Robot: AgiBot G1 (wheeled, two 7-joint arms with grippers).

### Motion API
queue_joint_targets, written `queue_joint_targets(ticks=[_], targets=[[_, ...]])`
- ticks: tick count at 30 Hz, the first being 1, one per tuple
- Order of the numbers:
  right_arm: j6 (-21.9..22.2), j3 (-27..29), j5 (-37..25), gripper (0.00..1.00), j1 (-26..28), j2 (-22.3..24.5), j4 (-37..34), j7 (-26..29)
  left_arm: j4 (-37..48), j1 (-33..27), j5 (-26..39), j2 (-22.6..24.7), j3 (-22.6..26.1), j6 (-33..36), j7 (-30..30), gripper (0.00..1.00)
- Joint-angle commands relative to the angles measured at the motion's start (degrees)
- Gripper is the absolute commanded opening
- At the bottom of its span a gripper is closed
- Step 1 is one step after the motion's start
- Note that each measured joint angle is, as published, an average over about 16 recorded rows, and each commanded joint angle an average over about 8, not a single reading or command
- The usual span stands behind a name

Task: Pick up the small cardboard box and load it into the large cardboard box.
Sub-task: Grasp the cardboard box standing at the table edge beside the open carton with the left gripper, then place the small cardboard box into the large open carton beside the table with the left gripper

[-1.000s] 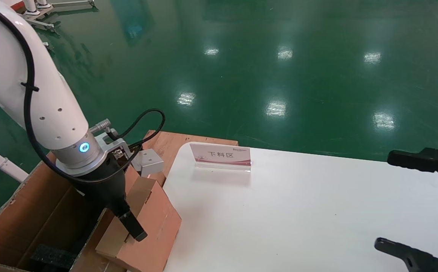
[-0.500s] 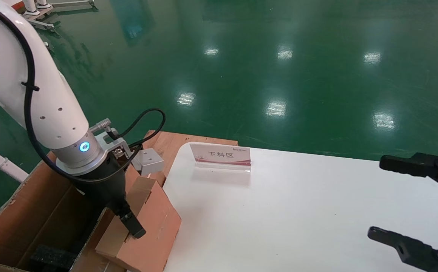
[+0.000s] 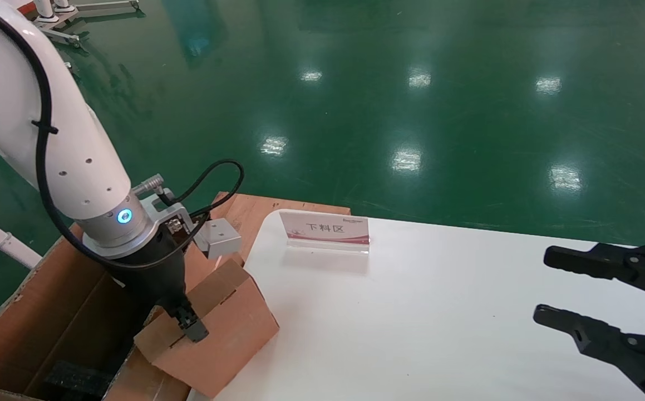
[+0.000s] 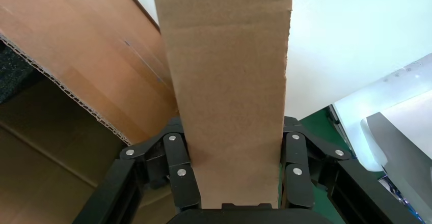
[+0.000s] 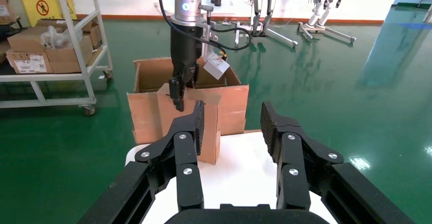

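Fingers of the left gripper point(image 3: 188, 323) clamp the small cardboard box point(image 3: 216, 328), tilted against the large cardboard box point(image 3: 49, 301) flap beside the tabletop point(image 3: 411, 312); right gripper point(image 3: 567, 289) hovers half open.

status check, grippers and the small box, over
Left gripper shut on small cardboard box, tilted at large cardboard box rim. Right gripper open over table.

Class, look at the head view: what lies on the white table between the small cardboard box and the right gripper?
Only bare white table lies between the small cardboard box and right gripper; the sign stands farther back.
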Motion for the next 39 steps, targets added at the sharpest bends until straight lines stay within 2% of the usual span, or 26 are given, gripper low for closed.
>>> queue_joint_targets(ticks=[1, 12, 16, 25, 30, 34, 39], targets=[[0.0, 0.0, 0.0, 1.0, 0.0, 0.0, 0.0, 0.0, 0.0, 0.0, 0.01, 0.01, 0.0, 0.0, 0.01, 0.0], [0.0, 0.0, -0.02, 1.0, 0.0, 0.0, 0.0, 0.0, 0.31, -0.06, -0.04, 0.09, -0.08, -0.04, 0.11, 0.0], [0.0, -0.01, -0.02, 1.0, 0.01, 0.0, -0.01, -0.01, 1.33, -2.14, -1.16, -0.12, -1.36, -0.03, 0.35, 0.0], [-0.01, -0.05, 0.0, 1.0, 0.03, 0.0, -0.05, -0.03, 3.41, -15.99, -4.03, -2.21, -7.71, 1.42, -0.16, 0.0], [-0.01, -0.07, 0.01, 1.0, 0.04, 0.01, -0.05, -0.04, 5.94, -22.14, -4.2, -2.21, -9.03, 2.85, -0.04, 0.0], [0.0, -0.08, 0.02, 1.0, 0.04, 0.01, -0.05, -0.05, 7.99, -27.04, -2.58, -1.77, -7.58, 3.83, 0.88, 0.0], [0.01, -0.1, 0.03, 1.0, 0.05, 0.02, -0.06, -0.06, 11.02, -33.5, -0.13, -1.26, -1.23, 4.56, 3.15, 0.0]])
